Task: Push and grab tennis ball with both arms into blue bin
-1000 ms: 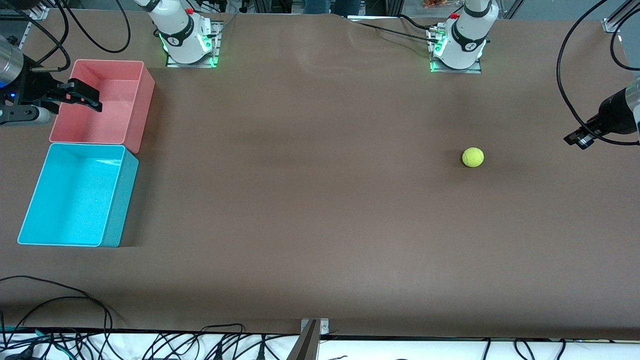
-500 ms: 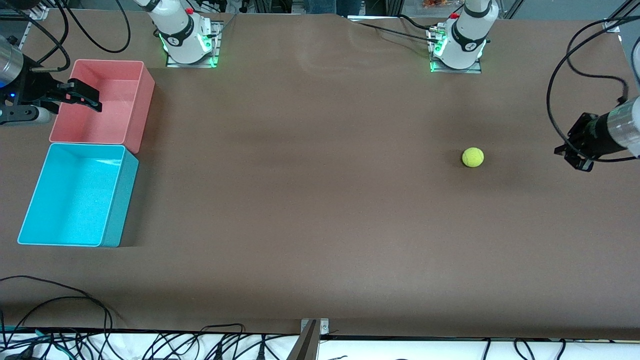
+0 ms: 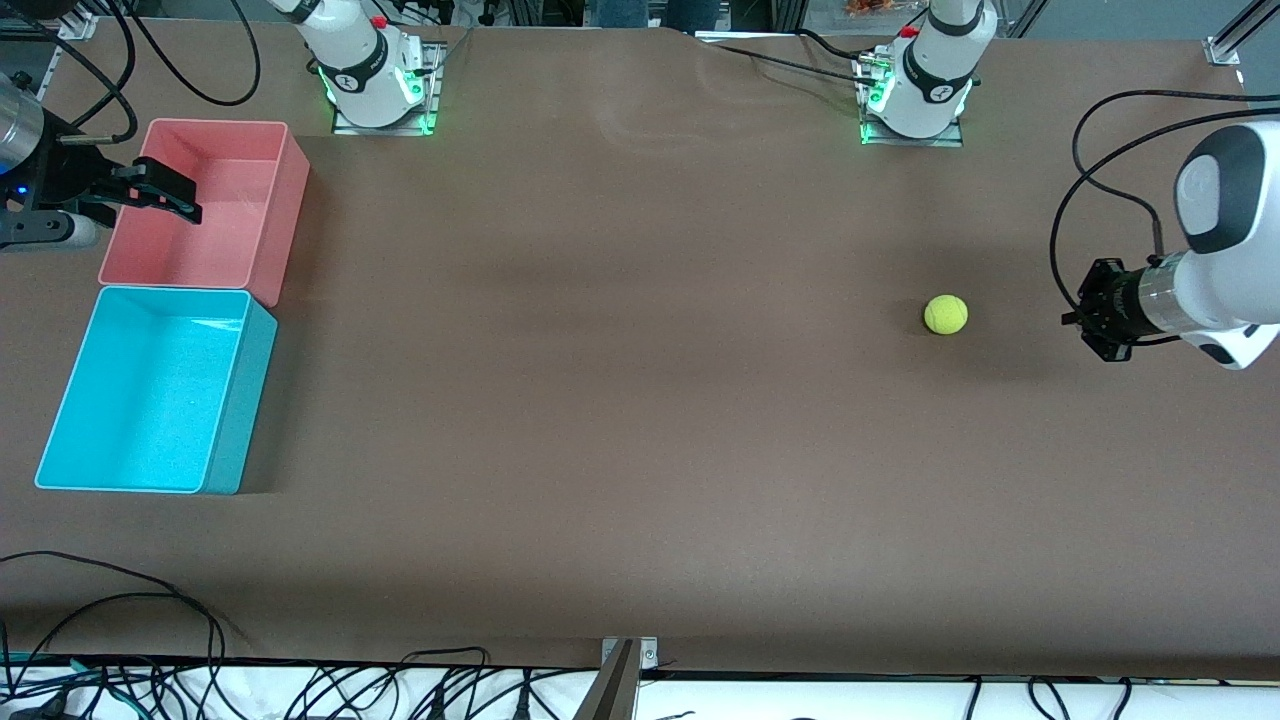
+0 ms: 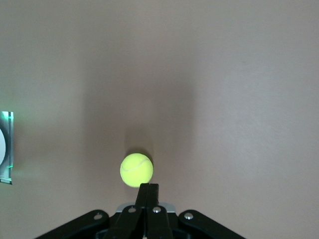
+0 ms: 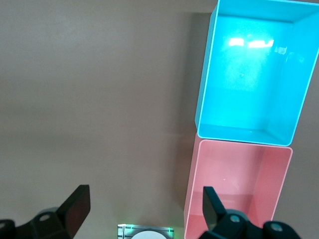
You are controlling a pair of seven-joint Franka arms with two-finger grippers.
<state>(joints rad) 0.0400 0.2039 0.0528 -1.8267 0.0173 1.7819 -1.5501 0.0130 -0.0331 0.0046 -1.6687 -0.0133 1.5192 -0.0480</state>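
Yellow-green tennis ball (image 3: 945, 314), one; two bins (image 3: 150, 390).

The tennis ball (image 3: 945, 314) looks fuzzy, felt-like; the blue bin (image 3: 150, 390) and pink bin (image 3: 205, 205) are smooth plastic — faintly glossy; the table (image 3: 620, 450) is matt brown.

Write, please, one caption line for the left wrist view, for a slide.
Left gripper, shut, lines up with the tennis ball on the brown table.

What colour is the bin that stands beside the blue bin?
Pink; the front view shows it best, beside the blue bin.
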